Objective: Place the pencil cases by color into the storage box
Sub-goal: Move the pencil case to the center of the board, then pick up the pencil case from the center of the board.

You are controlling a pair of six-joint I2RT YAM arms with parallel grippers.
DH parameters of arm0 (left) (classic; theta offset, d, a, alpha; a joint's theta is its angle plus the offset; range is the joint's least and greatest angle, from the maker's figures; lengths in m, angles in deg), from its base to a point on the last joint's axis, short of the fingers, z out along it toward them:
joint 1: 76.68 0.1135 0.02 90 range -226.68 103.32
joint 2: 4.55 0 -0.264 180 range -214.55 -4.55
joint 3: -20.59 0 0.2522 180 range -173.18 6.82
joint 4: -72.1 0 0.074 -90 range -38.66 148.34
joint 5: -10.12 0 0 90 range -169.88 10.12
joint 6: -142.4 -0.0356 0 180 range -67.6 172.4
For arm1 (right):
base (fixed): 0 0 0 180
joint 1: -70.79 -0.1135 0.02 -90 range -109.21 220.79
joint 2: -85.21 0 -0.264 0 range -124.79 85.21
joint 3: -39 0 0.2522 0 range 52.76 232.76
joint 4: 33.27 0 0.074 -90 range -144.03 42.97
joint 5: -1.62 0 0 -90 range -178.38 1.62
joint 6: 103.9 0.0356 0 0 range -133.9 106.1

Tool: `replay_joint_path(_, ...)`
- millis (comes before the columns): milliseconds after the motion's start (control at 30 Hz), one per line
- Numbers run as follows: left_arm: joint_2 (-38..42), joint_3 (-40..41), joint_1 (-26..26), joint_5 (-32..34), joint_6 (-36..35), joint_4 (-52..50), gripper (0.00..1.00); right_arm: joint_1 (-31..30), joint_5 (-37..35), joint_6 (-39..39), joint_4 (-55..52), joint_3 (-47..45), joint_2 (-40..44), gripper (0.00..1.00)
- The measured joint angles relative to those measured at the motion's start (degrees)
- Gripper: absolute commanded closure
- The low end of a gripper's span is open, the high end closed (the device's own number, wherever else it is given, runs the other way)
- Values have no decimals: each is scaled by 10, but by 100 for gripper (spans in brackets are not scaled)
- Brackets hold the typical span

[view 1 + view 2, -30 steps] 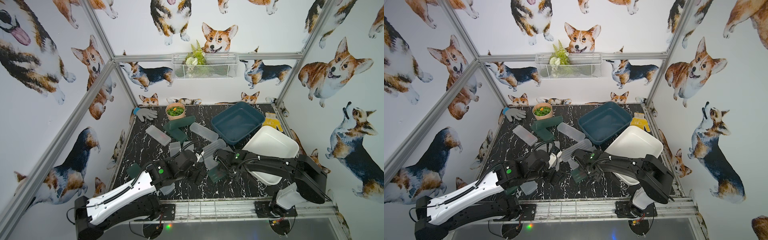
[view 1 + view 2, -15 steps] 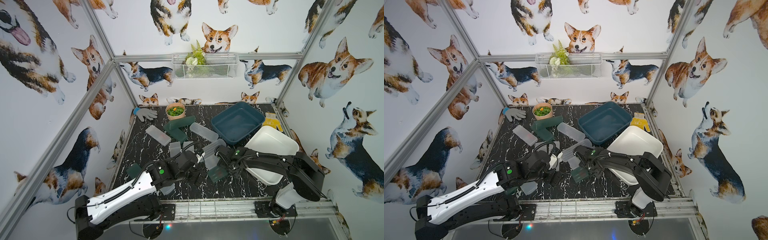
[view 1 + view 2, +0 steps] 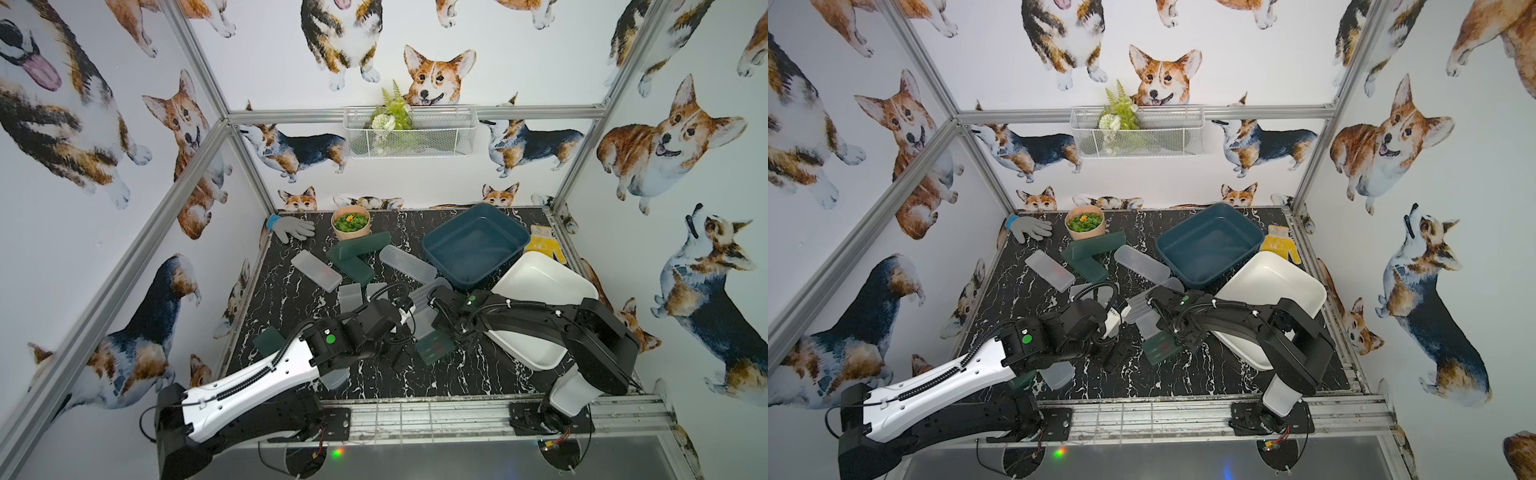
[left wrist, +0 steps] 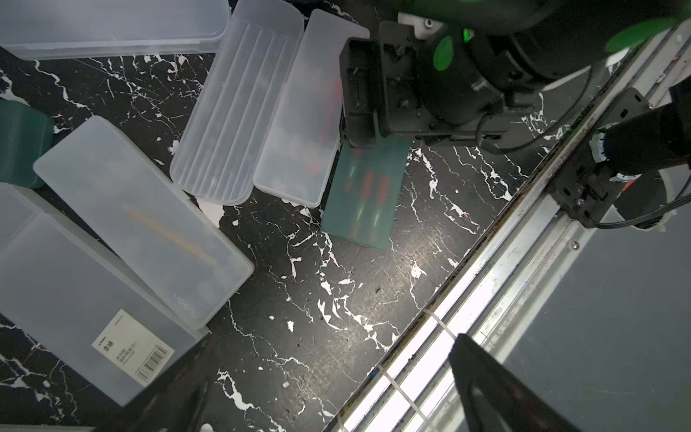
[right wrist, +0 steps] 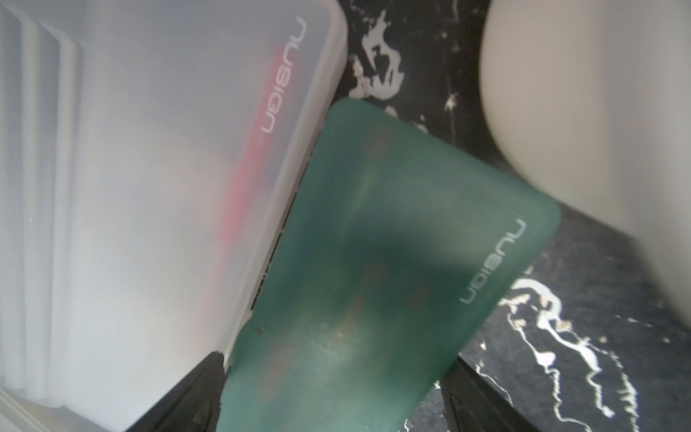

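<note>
1. Right gripper (image 5: 334, 364): jaws spread, 1 finger along each long side of the dark green pencil case (image 5: 392, 243).
2. This case lies on the black marbled tabletop (image 4: 299, 299), touching a frosted pencil case (image 5: 168, 168), near the white bin (image 3: 524, 271).
3. Left gripper (image 4: 331, 340): jaws spread wide over bare tabletop.
</note>
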State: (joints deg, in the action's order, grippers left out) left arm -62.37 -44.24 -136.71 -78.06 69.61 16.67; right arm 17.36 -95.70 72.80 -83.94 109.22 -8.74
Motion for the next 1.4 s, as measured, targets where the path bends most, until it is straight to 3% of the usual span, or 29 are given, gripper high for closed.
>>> replay_joint_path(1033,3,4,0,-13,-5,0,2,-1,15,-4,7,-2,-27,8)
replay_joint_path(1233,8,3,0,-12,-5,0,2,-1,11,-7,-7,10,-42,14)
replay_joint_path(1400,14,3,0,-10,-2,0,2,-1,8,-13,-15,14,-45,26)
